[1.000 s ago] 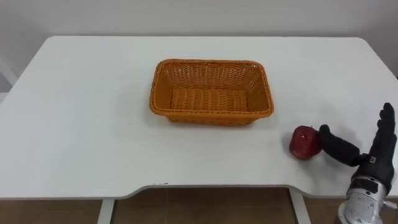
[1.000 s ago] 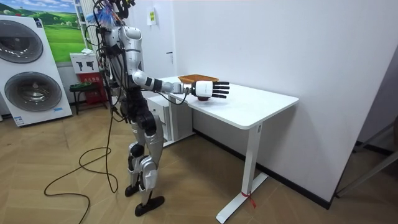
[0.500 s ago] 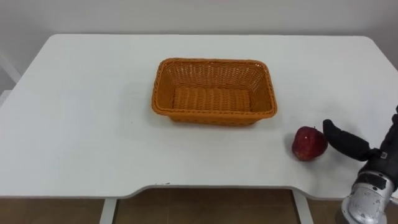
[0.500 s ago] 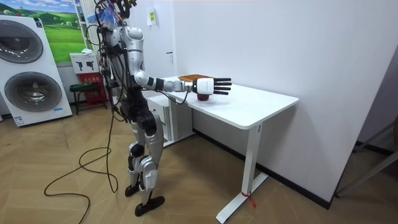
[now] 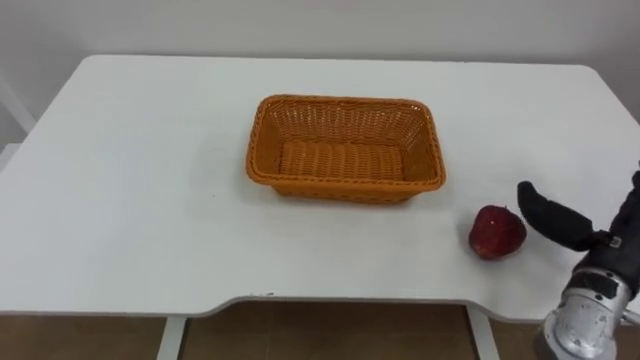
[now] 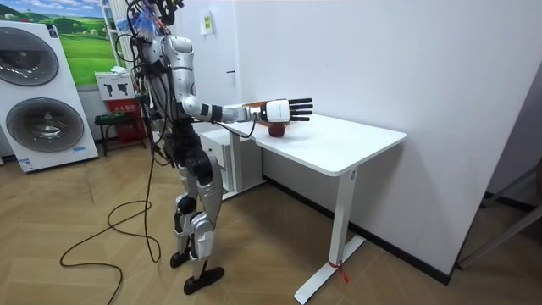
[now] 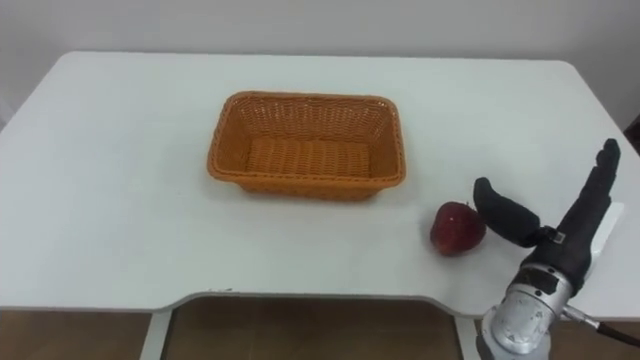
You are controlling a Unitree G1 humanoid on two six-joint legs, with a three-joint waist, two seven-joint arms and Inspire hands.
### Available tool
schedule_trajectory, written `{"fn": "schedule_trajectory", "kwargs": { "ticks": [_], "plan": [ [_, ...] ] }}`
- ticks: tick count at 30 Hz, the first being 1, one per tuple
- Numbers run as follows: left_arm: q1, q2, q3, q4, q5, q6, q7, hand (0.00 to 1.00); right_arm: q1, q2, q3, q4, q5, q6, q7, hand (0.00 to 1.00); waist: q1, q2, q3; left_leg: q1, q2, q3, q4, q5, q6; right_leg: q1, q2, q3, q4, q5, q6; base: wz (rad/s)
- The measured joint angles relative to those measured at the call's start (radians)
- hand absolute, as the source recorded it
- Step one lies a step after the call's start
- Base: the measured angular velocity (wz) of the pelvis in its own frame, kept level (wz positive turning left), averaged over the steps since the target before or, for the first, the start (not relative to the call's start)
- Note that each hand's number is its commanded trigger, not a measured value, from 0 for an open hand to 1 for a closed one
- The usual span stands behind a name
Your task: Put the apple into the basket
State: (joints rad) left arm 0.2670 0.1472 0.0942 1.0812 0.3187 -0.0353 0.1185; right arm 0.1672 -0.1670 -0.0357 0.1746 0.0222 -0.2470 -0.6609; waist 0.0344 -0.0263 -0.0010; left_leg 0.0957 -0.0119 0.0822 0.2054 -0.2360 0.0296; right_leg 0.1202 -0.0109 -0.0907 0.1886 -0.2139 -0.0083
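Note:
A red apple (image 5: 497,232) (image 7: 457,228) (image 6: 277,130) rests on the white table (image 5: 140,200), near the front edge and right of the basket. An orange wicker basket (image 5: 346,148) (image 7: 307,145) sits empty at the table's middle. My right hand (image 7: 560,235) (image 5: 600,235) (image 6: 284,109) is open just right of the apple, fingers straight and pointing up, thumb reaching toward the fruit with a small gap between them. In the room view the hand is raised above the apple.
The table's front edge (image 5: 330,298) runs just below the apple, with a curved notch. I stand at the table's long side. Washing machines (image 6: 38,93) and a white cabinet (image 6: 224,152) stand behind in the room view.
My right hand has drawn back to the right and lifted, leaving a gap where the thumb earlier touched the apple. The apple stays in place.

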Motion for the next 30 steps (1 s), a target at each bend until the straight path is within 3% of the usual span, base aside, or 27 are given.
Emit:
{"fn": "schedule_trajectory", "kwargs": {
  "ticks": [10,30],
  "plan": [
    [0.000,-0.001,-0.005,0.000,-0.001,0.001,-0.002,0.00,0.000,-0.001,0.064,-0.001,-0.151,-0.001,0.052,0.00,0.002,0.008,0.0020,-0.017,0.000,-0.003,0.001,0.000,0.000,-0.018,0.000,-0.005,-0.001,0.000,0.000,0.01],
    [-0.012,-0.002,-0.046,-0.001,-0.011,0.007,-0.016,0.00,0.028,-0.004,0.132,0.035,-0.179,0.007,0.196,0.00,-0.002,0.007,0.0014,-0.014,0.000,-0.005,0.008,0.000,0.000,-0.014,0.000,0.000,-0.003,0.001,-0.001,0.00]
  ]
}}
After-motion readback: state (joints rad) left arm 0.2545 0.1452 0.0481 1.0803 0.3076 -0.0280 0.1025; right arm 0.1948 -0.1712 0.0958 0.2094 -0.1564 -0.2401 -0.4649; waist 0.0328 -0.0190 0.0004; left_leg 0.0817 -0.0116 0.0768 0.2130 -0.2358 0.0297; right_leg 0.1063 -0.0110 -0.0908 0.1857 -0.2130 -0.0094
